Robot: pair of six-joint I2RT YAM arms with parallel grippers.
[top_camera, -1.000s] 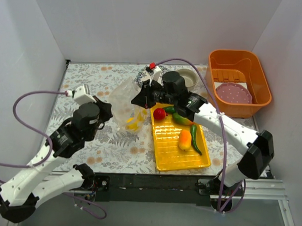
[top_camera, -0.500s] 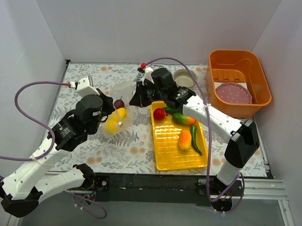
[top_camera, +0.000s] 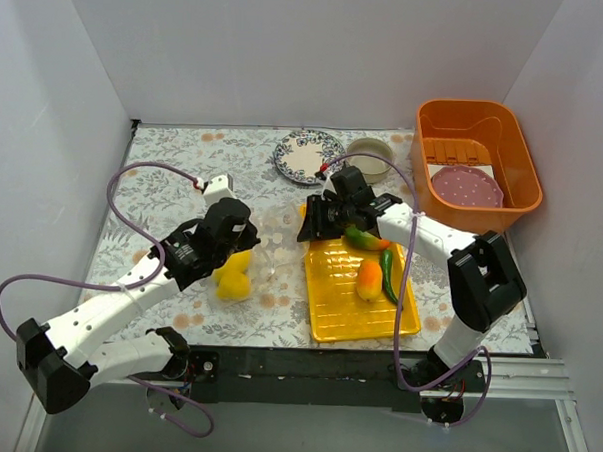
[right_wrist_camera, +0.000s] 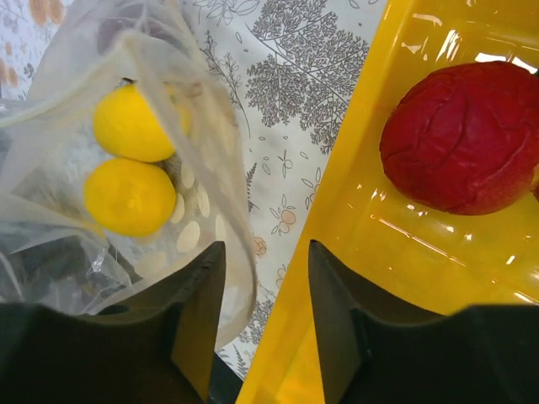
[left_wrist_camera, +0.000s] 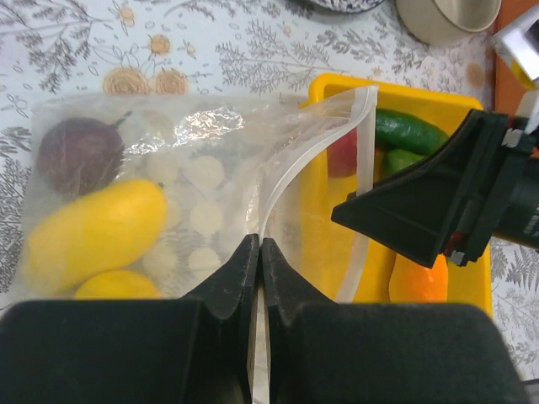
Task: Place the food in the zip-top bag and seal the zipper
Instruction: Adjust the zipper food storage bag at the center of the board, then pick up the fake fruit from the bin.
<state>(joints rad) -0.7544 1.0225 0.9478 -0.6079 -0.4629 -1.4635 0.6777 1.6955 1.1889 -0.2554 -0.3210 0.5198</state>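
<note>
My left gripper (left_wrist_camera: 257,252) is shut on the zipper (left_wrist_camera: 271,198) strip at the mouth of the clear zip-top bag (left_wrist_camera: 202,135). The bag lies on the table and holds a dark purple fruit (left_wrist_camera: 80,154) and two yellow fruits (left_wrist_camera: 93,229). In the top view the left gripper (top_camera: 253,242) is beside the bag (top_camera: 270,257). My right gripper (right_wrist_camera: 265,252) is open over the yellow tray's left rim (right_wrist_camera: 337,278), with the bag's loose edge (right_wrist_camera: 240,252) by its left finger. A red fruit (right_wrist_camera: 459,139) lies just ahead in the tray. A cucumber (top_camera: 366,237), an orange piece (top_camera: 369,279) and a green chili (top_camera: 389,275) also lie there.
The yellow tray (top_camera: 343,318) lies to the right of the bag. A patterned plate (top_camera: 307,156) and a small bowl (top_camera: 370,154) stand at the back. An orange bin (top_camera: 476,124) with a pink plate inside stands at the back right. White walls enclose the table.
My right gripper let go of the bag's mouth, opened and moved down to the tray's left edge. My left arm carried the bag rightward and down to the table.
</note>
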